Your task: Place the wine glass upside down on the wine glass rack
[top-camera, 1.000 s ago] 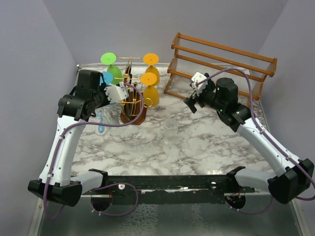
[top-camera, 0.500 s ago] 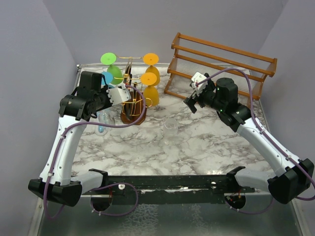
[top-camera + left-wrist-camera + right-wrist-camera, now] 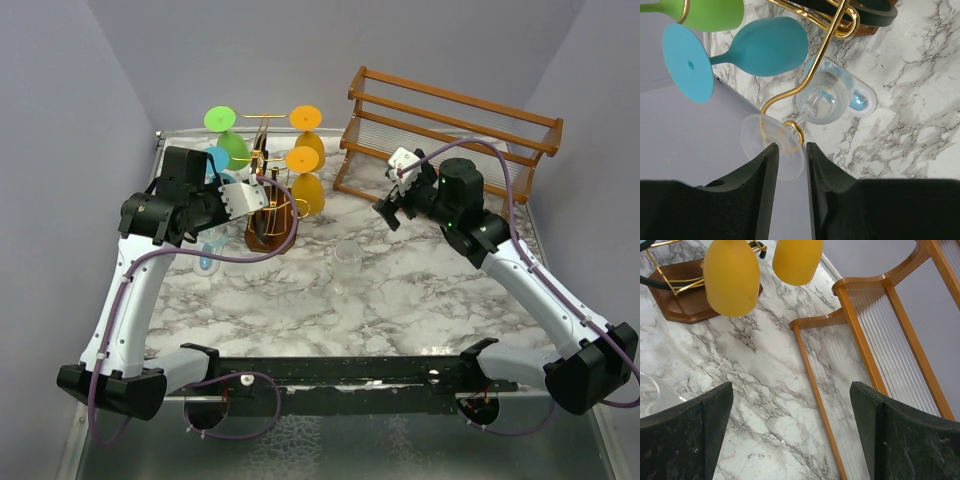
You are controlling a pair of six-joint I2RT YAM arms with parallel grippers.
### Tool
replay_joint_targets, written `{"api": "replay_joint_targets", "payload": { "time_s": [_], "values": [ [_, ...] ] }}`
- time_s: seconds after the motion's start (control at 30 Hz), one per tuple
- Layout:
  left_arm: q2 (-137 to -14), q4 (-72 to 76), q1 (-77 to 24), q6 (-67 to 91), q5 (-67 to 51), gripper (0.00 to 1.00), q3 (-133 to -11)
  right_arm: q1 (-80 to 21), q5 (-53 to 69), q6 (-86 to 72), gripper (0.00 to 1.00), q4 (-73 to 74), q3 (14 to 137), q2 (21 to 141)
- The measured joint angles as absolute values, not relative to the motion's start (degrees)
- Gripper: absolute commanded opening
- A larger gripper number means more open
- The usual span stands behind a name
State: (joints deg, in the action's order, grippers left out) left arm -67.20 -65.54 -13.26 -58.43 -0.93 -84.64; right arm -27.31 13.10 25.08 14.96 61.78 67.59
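Hanging bowl-down, centre frame: clear wine glass [image 3: 825, 97], foot hooked on thin gold wire rack [image 3: 820, 55]. Left gripper [image 3: 792, 146] narrowly parted at foot; right gripper [image 3: 790, 390] spread wide. Risk: jaw snagging foot on retreat, unhooking glass.

1. Marble-look tabletop [image 3: 400, 300] fills the middle of the overhead shot, with lavender walls [image 3: 60, 100] behind it and on both sides.
2. Brown wooden slatted rack [image 3: 372, 135] sits upper right, at the back of the table.
3. Green glass [image 3: 220, 119] is upper left, foot up and bowl down.
4. Blue glass [image 3: 765, 47] is just beside the green one, same way up.
5. Front orange glass [image 3: 731, 277] and back orange glass [image 3: 797, 257] are close together at upper middle, bowls down.
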Motion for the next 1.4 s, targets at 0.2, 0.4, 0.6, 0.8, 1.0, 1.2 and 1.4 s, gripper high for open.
{"api": "replay_joint_targets", "payload": {
  "time_s": [0.2,0.4,0.6,0.8,1.0,1.2,1.4],
  "values": [
    [-67.22,-66.78,-13.26,-58.43,-3.68,0.35,-86.74,-27.31,15.90,27.00,1.00,16.73,62.35,67.61],
    [-67.26,-67.44,-13.26,-57.32,-6.20,0.41,-89.10,-27.29,23.53,30.96,0.95,23.70,68.18,69.19],
    [-67.33,-65.65,-13.26,-52.93,-6.79,0.51,-91.15,-28.12,31.44,33.91,0.89,32.64,74.54,73.52],
    [-68.12,-61.41,-13.26,-44.36,-2.02,0.52,-92.47,-30.17,32.99,34.63,0.89,37.47,74.89,74.65],
    [-70.28,-59.18,-13.17,-31.99,4.34,0.57,-93.23,-30.30,33.89,34.52,0.89,37.54,73.67,73.63],
    [-71.83,-59.16,-9.78,-22.81,4.08,0.60,-93.32,-30.33,34.06,34.30,0.89,37.43,72.01,72.71],
    [-72.12,-59.13,-3.25,-19.46,-0.91,0.60,-93.32,-30.33,34.22,34.28,0.89,37.23,70.98,72.07]
  ]
}}
